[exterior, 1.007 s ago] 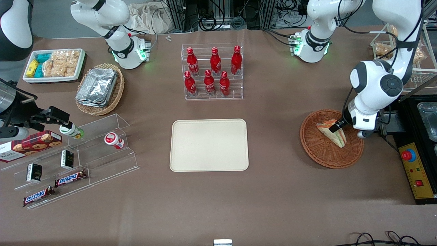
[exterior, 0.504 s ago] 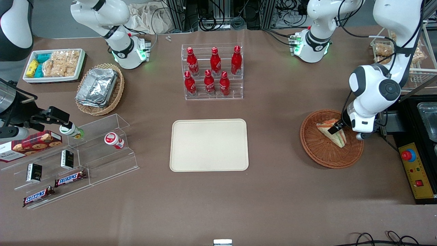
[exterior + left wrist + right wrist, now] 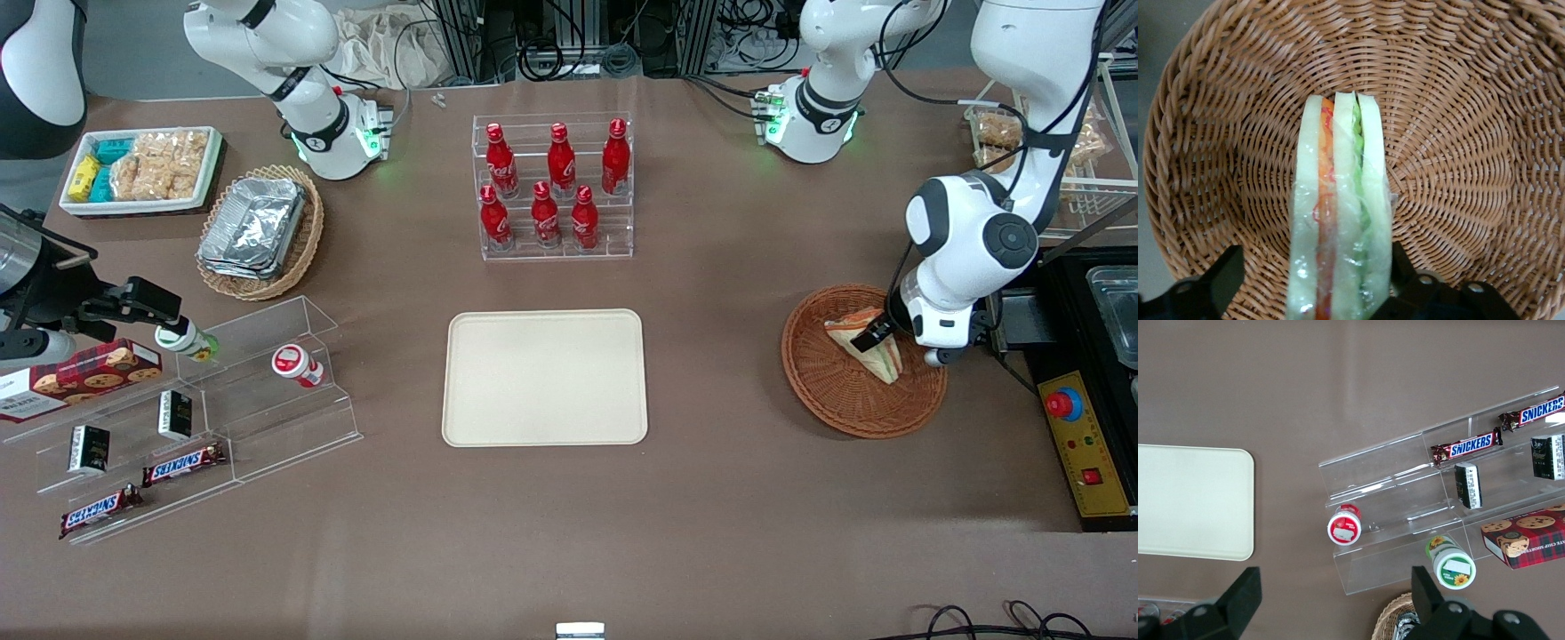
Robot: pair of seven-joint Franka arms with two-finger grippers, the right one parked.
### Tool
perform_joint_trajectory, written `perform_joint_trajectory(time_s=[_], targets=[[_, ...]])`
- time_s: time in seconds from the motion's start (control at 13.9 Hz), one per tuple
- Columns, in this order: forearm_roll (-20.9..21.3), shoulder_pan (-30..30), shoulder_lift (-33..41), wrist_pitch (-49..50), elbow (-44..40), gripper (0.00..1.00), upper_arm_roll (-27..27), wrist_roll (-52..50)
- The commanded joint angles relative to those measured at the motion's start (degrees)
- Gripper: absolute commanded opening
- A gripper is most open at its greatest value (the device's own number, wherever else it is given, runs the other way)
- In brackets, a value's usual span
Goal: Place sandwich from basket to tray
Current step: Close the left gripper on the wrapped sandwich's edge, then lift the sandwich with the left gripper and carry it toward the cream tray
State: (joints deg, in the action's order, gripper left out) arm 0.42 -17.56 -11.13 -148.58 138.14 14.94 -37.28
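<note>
The sandwich [image 3: 861,344], a wedge of pale bread with green and orange-red layers in clear wrap, lies in the round reddish-brown wicker basket [image 3: 836,400] at the working arm's end of the table. My left gripper [image 3: 885,345] is low over the basket and open, with its fingers astride the sandwich. In the left wrist view the sandwich [image 3: 1341,200] stands on edge in the basket [image 3: 1458,133] between the jaws of the gripper [image 3: 1313,280]. One finger [image 3: 1401,270] is against the wrap; the other finger [image 3: 1221,277] stands well apart. The cream tray [image 3: 544,377] lies bare mid-table.
A clear rack of red bottles [image 3: 553,185] stands farther from the front camera than the tray. A control box with a red button [image 3: 1080,436] lies beside the basket. A clear stepped shelf of snacks [image 3: 196,418] and a tan basket of foil containers [image 3: 260,229] lie toward the parked arm's end.
The working arm's wrist has shifted slightly over the basket. The sandwich has not moved.
</note>
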Motion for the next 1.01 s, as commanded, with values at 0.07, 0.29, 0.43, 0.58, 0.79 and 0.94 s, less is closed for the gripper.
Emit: perform_joint_trajectory(time_s=[0.07, 0.29, 0.43, 0.58, 0.79, 0.94], targets=[[0.11, -0.63, 1.02, -1.01, 0.55, 0.19, 0.71, -0.51], [0.80, -0.45, 4.61, 4.84, -0.59, 0.08, 0.88, 0.54], [0.81, -0.45, 8.04, 8.99, -1.47, 0.08, 0.97, 2.90], [0.64, -0.63, 11.47, 13.64, -3.39, 0.07, 0.80, 8.25], [0.11, -0.63, 11.84, 33.71, -17.58, 0.07, 0.79, 12.14], [0.11, -0.02, 10.00, 45.70, -29.02, 0.05, 1.23, 12.67]])
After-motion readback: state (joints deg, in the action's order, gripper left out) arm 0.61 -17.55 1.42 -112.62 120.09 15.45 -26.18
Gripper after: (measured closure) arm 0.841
